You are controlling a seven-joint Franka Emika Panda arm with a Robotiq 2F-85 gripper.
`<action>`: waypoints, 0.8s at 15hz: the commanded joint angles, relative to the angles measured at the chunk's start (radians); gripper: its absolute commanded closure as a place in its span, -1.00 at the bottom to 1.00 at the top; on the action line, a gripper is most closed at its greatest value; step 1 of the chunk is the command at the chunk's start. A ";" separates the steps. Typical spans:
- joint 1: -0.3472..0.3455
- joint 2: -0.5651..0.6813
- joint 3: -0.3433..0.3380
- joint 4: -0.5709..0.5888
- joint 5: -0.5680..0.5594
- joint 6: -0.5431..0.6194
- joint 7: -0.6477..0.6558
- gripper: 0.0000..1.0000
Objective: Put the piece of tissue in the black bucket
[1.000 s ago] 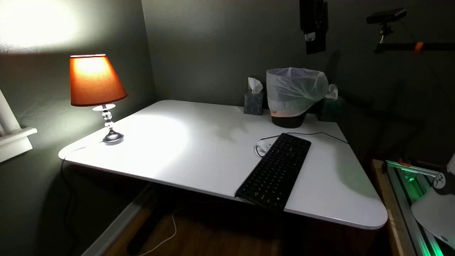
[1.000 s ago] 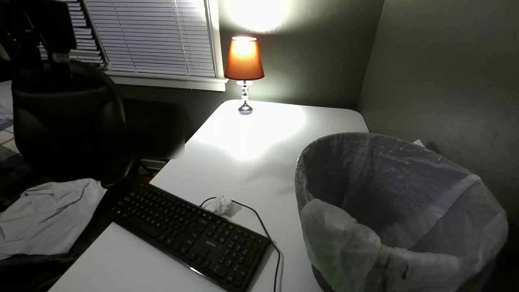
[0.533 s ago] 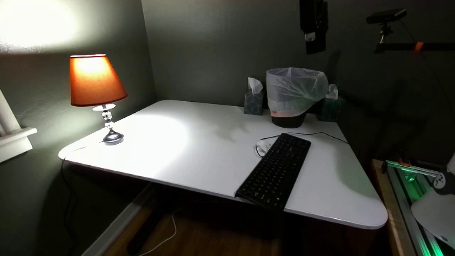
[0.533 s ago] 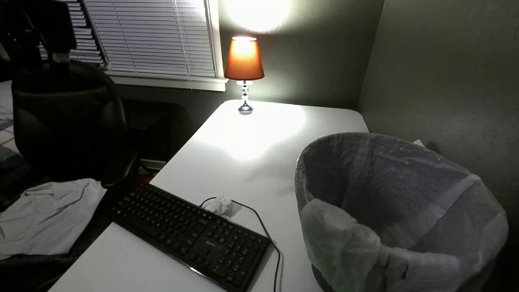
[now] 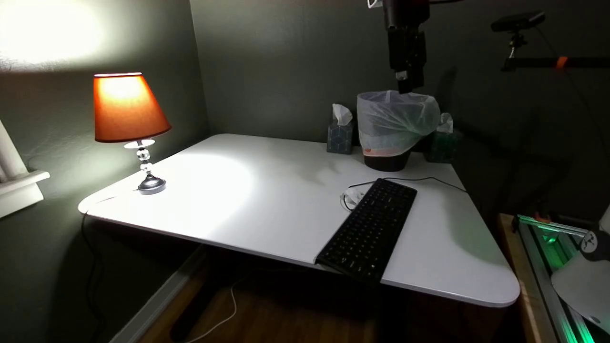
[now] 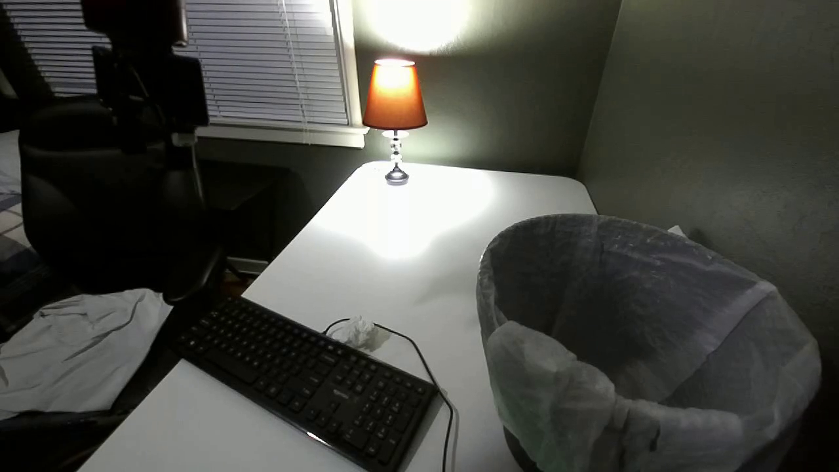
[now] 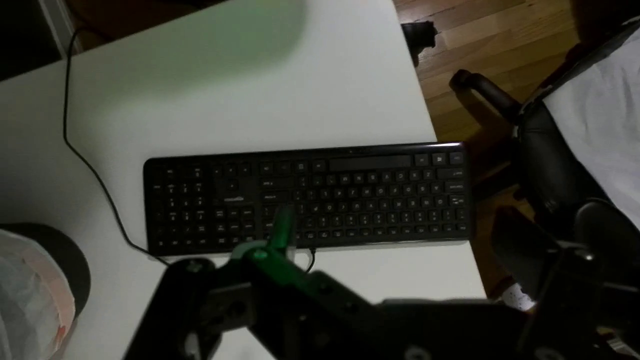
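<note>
The piece of tissue (image 5: 353, 196) is a crumpled white wad on the white desk, beside the keyboard's cable edge; it also shows in an exterior view (image 6: 358, 333). In the wrist view it is mostly or wholly hidden behind a gripper finger (image 7: 283, 227). The black bucket (image 5: 387, 163), with a white bag liner folded over its rim, stands on the desk; it shows in an exterior view (image 6: 557, 387) and in the wrist view (image 7: 75, 270). My gripper (image 7: 400, 232) is open, fingers wide apart with nothing between them, high above the keyboard area.
A black keyboard (image 5: 374, 228) lies on the desk, its cable (image 6: 423, 357) running past the tissue toward the bucket. Tissue boxes stand beside the bucket, one grey (image 5: 339, 139) and one teal (image 5: 443, 146). A lamp (image 5: 126, 109) stands at the far end. A dark chair (image 6: 111, 210) is beyond the desk edge.
My gripper has moved lower over the last half second, shifting left in an exterior view and rightward in the view from beside the bucket. The tissue, bucket and keyboard have not moved.
</note>
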 commanded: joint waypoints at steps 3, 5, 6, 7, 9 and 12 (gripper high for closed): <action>-0.007 0.122 -0.007 -0.066 -0.147 0.239 -0.091 -1.00; -0.010 0.172 -0.020 -0.083 -0.157 0.324 -0.111 -1.00; -0.013 0.200 -0.031 -0.089 -0.143 0.366 -0.130 -1.00; -0.016 0.226 -0.043 -0.093 -0.121 0.401 -0.157 -1.00; -0.025 0.271 -0.067 -0.098 -0.083 0.459 -0.217 -1.00; -0.046 0.346 -0.093 -0.090 -0.030 0.505 -0.303 -1.00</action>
